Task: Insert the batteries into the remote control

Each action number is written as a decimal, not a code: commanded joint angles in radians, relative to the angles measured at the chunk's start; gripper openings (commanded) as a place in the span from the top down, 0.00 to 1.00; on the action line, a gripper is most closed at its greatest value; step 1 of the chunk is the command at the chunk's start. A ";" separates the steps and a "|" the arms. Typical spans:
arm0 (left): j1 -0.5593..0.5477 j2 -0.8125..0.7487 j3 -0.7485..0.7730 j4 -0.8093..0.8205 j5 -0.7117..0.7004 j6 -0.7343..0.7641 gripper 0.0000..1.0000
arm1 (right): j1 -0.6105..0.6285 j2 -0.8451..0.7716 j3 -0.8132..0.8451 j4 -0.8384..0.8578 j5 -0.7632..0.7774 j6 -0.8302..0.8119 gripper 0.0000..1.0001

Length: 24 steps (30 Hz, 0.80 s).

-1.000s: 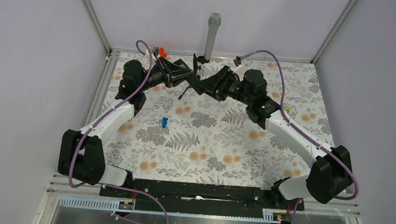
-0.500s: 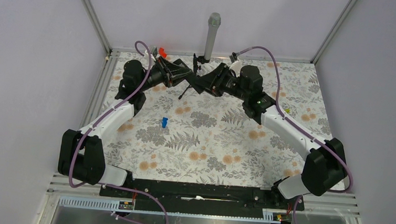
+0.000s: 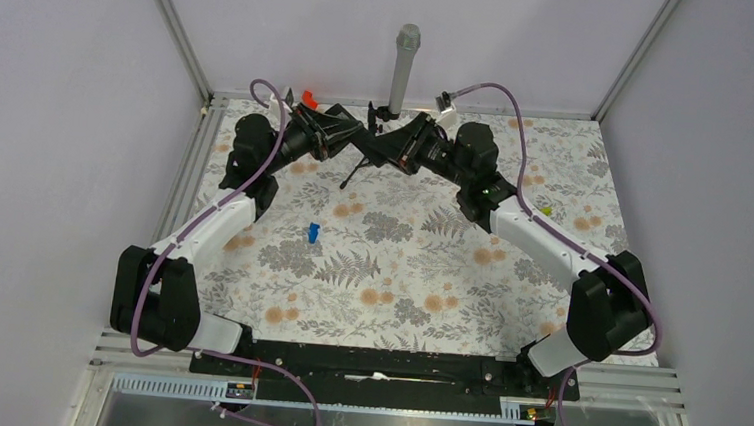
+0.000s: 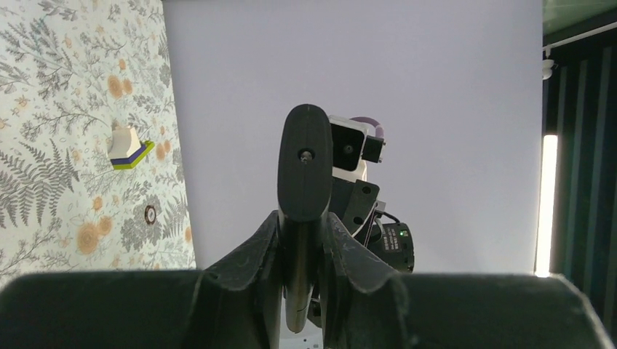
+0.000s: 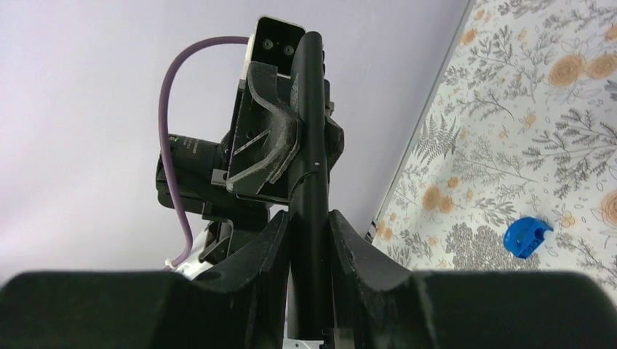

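Bridging left pincer (image 4: 302, 236) and right pincer (image 5: 309, 236), gripped: remote control (image 5: 311, 131).

2 arms (image 3: 213, 230): white links (image 3: 541, 247), blk joints (image 3: 161, 303), purple cables (image 5: 170, 102).

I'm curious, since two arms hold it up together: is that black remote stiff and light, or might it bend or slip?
Probably stiff: the remote control runs straight from the right pincer to the left pincer, with no visible sag. Likely light, being so slim. It could slip or twist, since its black surface looks smooth where the pincers clamp it.
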 commanded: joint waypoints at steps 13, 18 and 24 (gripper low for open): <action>-0.099 -0.021 0.079 0.185 0.122 -0.157 1.00 | 0.028 0.170 0.098 0.071 0.092 -0.031 0.80; -0.104 -0.021 0.079 0.196 0.132 -0.162 1.00 | 0.036 0.194 0.121 0.080 0.092 -0.035 0.80; -0.082 -0.037 0.090 0.092 0.130 -0.048 1.00 | 0.028 0.144 0.093 0.070 0.059 -0.057 0.75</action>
